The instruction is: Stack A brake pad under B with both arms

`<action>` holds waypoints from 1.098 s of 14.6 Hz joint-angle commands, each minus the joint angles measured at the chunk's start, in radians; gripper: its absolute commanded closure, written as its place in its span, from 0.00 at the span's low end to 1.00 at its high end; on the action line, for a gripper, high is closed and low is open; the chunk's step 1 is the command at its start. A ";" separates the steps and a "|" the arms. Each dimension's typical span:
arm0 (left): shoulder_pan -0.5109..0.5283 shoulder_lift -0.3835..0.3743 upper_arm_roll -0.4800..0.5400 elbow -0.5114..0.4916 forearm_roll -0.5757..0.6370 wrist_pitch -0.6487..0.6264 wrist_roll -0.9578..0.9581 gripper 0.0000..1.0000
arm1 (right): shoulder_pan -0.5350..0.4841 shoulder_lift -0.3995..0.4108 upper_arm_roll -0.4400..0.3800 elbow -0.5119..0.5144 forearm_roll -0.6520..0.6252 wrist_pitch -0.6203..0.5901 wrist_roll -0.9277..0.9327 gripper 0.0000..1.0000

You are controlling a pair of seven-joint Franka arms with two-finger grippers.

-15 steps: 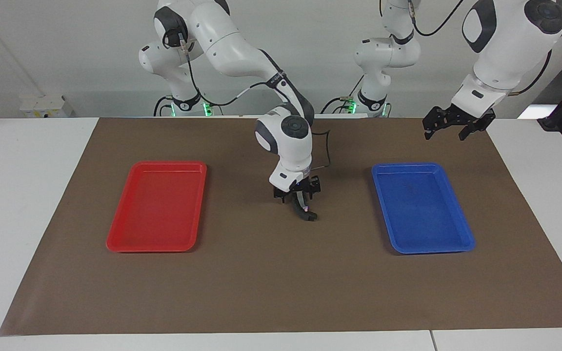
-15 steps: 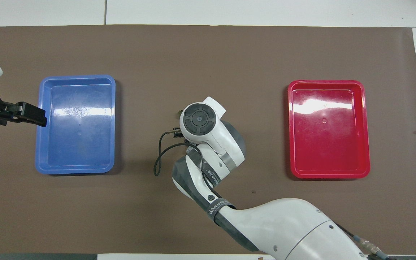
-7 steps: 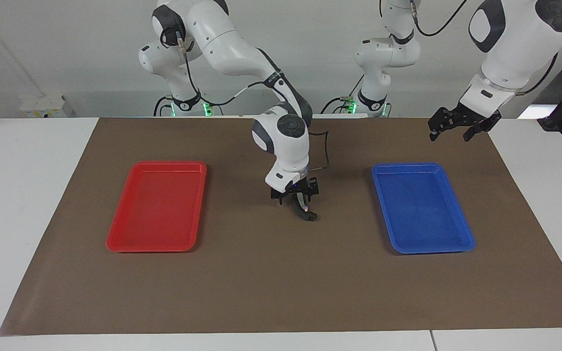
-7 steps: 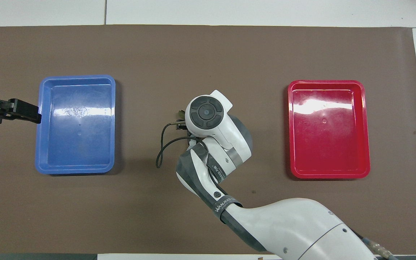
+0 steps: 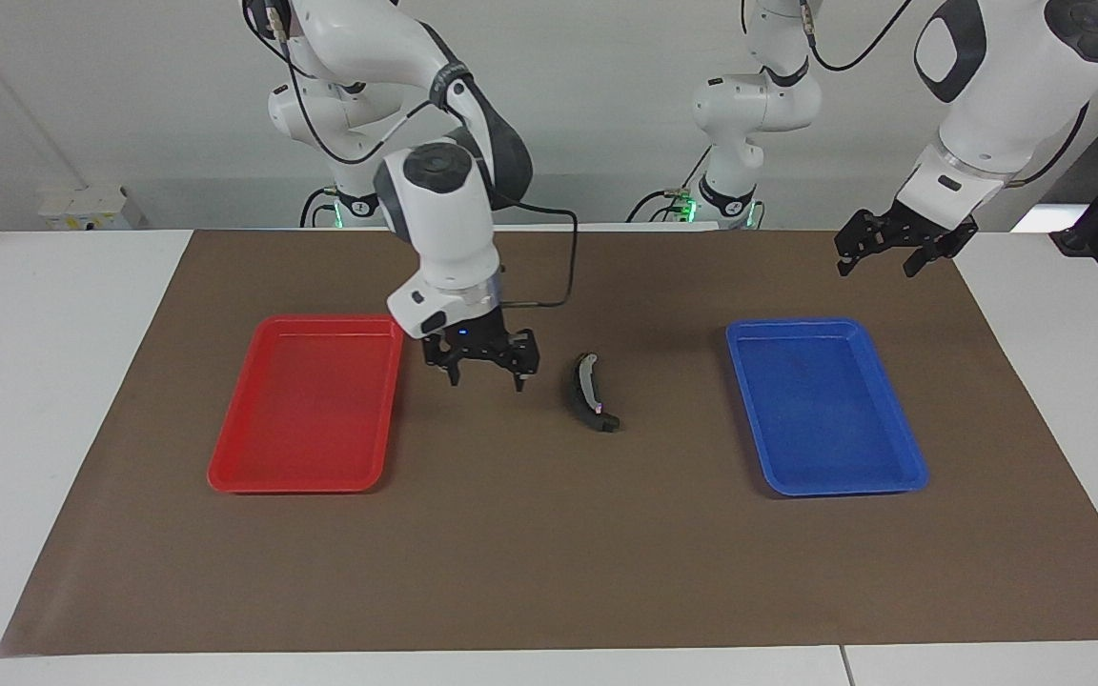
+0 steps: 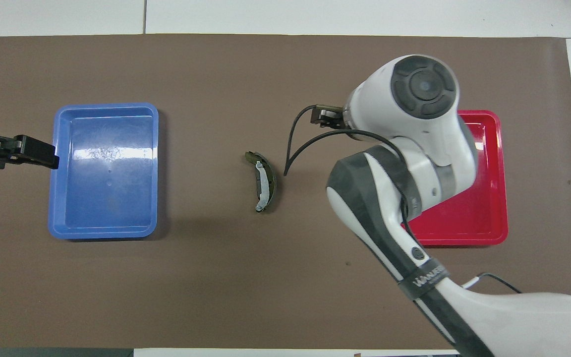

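On the brown mat (image 5: 549, 553), a glossy red plastic tray (image 5: 306, 476) lies toward the right arm's end. Just beside it the right gripper (image 5: 489, 379) hangs over bare mat, fingers spread, holding nothing; the overhead view hides most of it under the arm. At mid-table lies B (image 5: 587, 393), a slim dark crescent with a pale strip, long axis running toward and away from the robots; the overhead view shows its bow bulging toward the red tray. Then comes a blue tray (image 5: 835, 481). The left gripper (image 5: 878, 261) hovers over the mat by the blue tray, fingers apart, empty.
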 commanded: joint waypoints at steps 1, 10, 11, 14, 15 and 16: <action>0.011 -0.021 0.001 -0.027 -0.012 0.009 0.008 0.02 | -0.108 -0.063 0.015 -0.023 -0.056 -0.066 -0.097 0.00; 0.011 -0.021 0.001 -0.027 -0.012 0.016 0.008 0.02 | -0.369 -0.293 0.029 -0.020 -0.042 -0.402 -0.390 0.00; 0.011 -0.021 0.001 -0.027 -0.012 0.016 0.008 0.02 | -0.407 -0.305 0.046 -0.014 -0.035 -0.442 -0.408 0.00; 0.011 -0.021 0.001 -0.027 -0.012 0.016 0.008 0.02 | -0.432 -0.296 0.046 0.054 -0.027 -0.543 -0.431 0.00; 0.011 -0.021 0.001 -0.027 -0.012 0.016 0.008 0.02 | -0.428 -0.285 0.047 0.081 -0.027 -0.556 -0.431 0.00; 0.011 -0.021 0.001 -0.027 -0.012 0.016 0.008 0.02 | -0.426 -0.284 0.047 0.084 -0.026 -0.560 -0.431 0.00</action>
